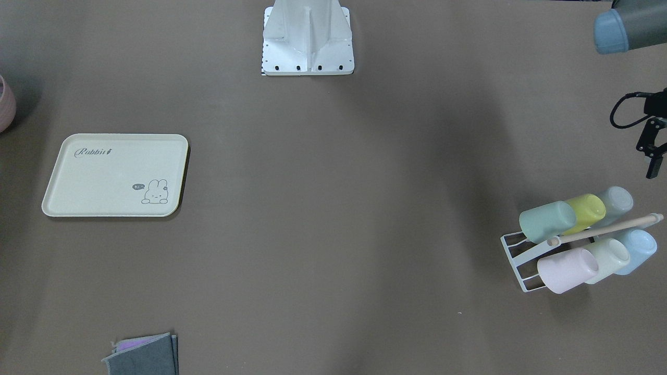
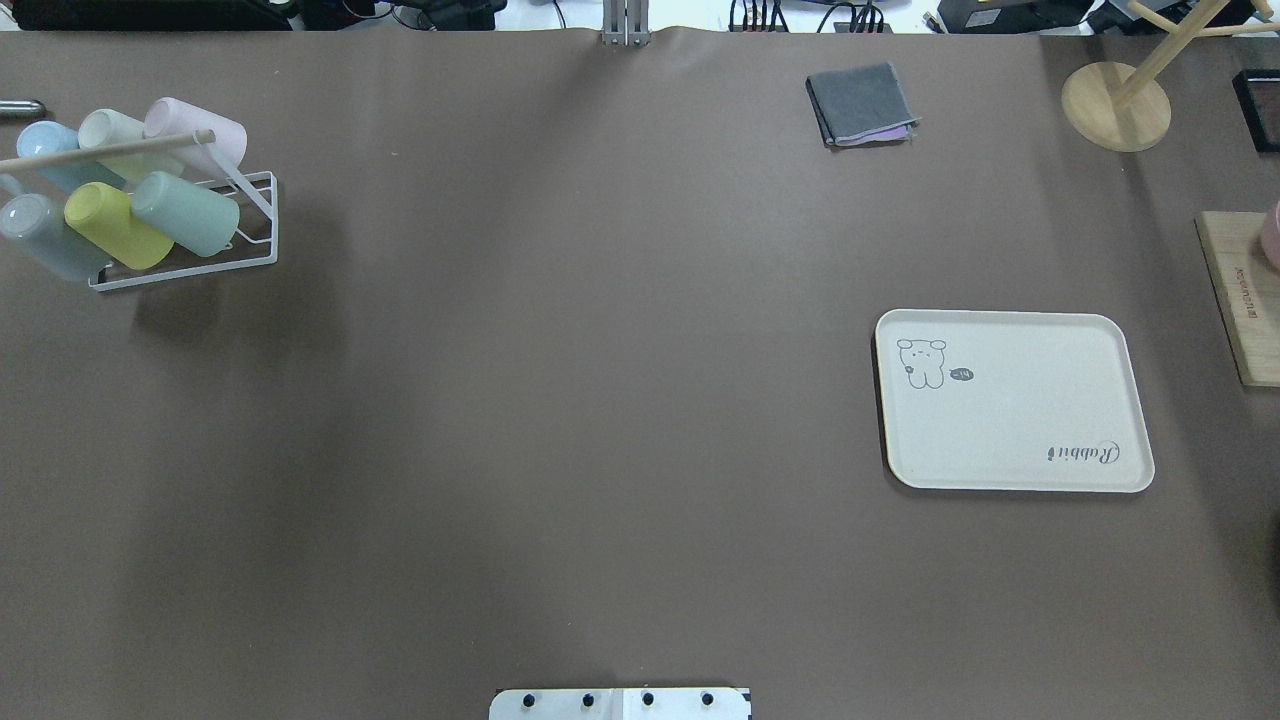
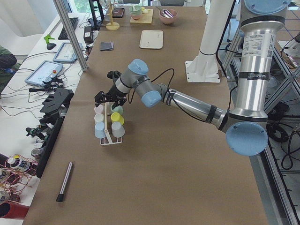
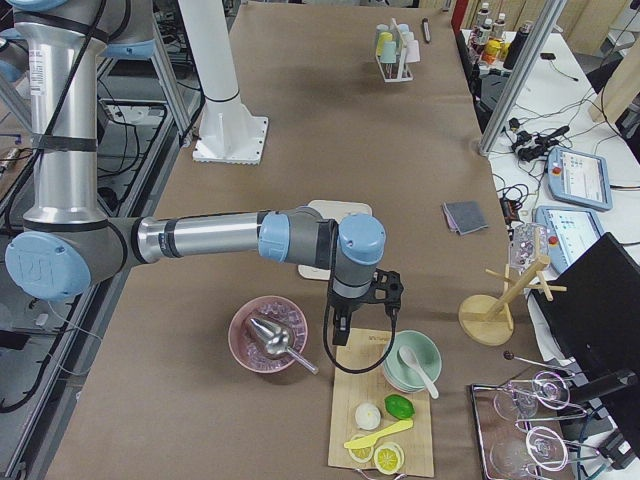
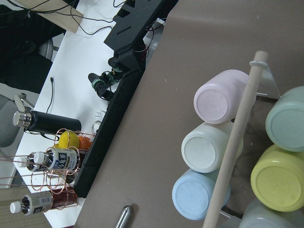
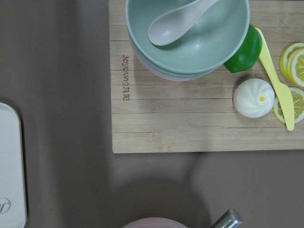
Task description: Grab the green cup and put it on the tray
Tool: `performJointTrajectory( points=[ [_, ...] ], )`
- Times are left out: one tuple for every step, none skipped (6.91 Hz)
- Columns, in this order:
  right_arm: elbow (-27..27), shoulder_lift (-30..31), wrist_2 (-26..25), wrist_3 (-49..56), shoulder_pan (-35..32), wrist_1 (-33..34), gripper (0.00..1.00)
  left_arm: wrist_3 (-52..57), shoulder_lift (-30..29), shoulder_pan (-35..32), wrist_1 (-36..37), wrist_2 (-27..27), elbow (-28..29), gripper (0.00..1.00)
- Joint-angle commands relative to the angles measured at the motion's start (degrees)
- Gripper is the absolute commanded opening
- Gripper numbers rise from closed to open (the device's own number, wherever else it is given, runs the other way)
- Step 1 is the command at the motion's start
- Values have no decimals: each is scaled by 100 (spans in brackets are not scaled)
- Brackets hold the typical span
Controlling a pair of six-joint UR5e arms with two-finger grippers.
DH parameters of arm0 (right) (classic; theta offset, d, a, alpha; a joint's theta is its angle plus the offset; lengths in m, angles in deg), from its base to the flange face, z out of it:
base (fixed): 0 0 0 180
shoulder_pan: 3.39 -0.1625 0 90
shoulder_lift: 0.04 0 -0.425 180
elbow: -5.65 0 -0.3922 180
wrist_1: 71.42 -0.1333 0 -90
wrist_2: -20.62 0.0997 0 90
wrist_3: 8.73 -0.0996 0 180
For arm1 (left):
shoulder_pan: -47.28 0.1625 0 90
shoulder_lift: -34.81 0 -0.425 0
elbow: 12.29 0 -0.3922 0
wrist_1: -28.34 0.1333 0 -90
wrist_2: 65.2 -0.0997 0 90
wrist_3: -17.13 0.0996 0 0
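Right now the green cup [image 1: 544, 221] lies tilted on the rack [image 1: 513, 255], touching the yellow cup [image 1: 586, 212], well apart from the tray [image 1: 114, 174]. Left gripper [image 3: 108, 98] hovers over the rack, right gripper [image 4: 343, 328] near the board [image 6: 190, 123]; both are open.

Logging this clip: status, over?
Left gripper near rack, right gripper near cutting board, jaws open. Green cup racked. Yellow cup alongside, rod above.

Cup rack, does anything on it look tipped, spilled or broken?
Nothing stands out. All six cups sit tilted on the white wire rack in two rows, the green cup among them, none fallen.
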Motion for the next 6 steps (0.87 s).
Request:
performJointTrajectory(
  points=[
    [20,-195,-18,-732,662,-46,100,1216,-76,345,0,-799,-55,99],
    [55,-266,61,-1188,805,-124,100,1493,-103,529,0,-1151,-72,99],
    [159,-337,114,-1410,1110,-255,100,1505,-112,757,0,-1503,-98,99],
    [221,-372,184,-1560,1418,-265,100,1801,-130,872,-17,-1637,-99,99],
    [257,-381,150,-1762,1717,-596,100,1951,-208,1091,-9,-2047,-133,99],
    [222,-320,132,-1772,1877,-869,100,1962,-200,1346,17,-2408,-186,99]
  ],
)
